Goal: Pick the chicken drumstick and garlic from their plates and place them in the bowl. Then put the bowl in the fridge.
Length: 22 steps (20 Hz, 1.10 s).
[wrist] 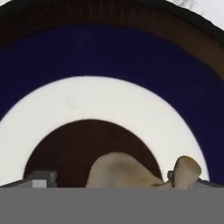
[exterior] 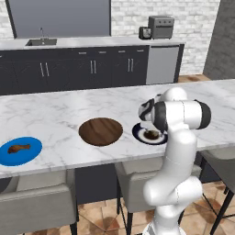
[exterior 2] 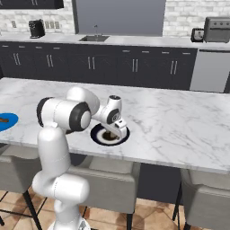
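Garlic (wrist: 120, 170), pale tan lumpy bulb w/ stubby stem, sits right betw. gripper (wrist: 118, 180) fingertips (wrist: 41, 178), jaws spread wide apart, not clamped on it. It rests at centre of navy plate (wrist: 109, 52): glossy, round, dark middle, pale ring. Left of that plate on veined marble counter (exterior: 55, 110): wood-grain bowl (exterior: 100, 131), shallow, round. Farther left: flat bright blue plate (exterior: 32, 153) w/ reddish-brown drumstick (exterior: 19, 148) on it.

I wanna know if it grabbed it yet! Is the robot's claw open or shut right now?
Gripper: open, holding nothing, its tips on either side of the small pale tan garlic bulb on the dark navy plate with the pale ring.
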{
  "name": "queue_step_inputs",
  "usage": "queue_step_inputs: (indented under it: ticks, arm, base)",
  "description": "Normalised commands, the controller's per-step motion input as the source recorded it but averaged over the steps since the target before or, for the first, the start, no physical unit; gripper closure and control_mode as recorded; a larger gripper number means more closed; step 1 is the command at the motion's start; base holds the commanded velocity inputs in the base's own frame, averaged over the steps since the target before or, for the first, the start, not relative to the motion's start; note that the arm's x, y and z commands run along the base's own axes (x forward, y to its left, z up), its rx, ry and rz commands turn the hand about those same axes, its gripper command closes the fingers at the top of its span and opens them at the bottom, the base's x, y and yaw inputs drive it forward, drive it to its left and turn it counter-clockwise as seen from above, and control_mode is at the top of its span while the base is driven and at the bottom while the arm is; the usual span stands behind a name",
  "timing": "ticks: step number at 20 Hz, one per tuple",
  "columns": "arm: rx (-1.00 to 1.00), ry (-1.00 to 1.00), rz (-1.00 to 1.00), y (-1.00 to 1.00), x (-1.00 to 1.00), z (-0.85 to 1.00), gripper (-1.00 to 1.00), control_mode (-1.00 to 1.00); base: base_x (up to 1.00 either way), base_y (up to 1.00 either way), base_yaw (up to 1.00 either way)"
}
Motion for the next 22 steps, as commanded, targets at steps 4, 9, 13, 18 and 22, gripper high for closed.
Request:
queue_step_inputs:
  ticks: [4,9,13,18,22]
  arm:
    - [0.01,0.00,0.00,0.00,0.18,-0.13,-1.00,-1.00]
    - [0.02,0.00,0.00,0.00,0.01,-0.15,-1.00,-1.00]
    - [0.00,0.02,0.00,0.00,0.00,-0.24,1.00,-1.00]
    - [0.00,0.03,0.00,-0.05,-0.09,-0.28,1.00,-1.00]
    - [0.00,0.00,0.01,0.00,-0.20,-0.05,1.00,-1.00]
  base:
    - [0.00,0.00,0.00]
    - [0.00,0.00,0.00]
    - [0.00,0.00,0.00]
    - [0.00,0.00,0.00]
    - [0.00,0.00,0.00]
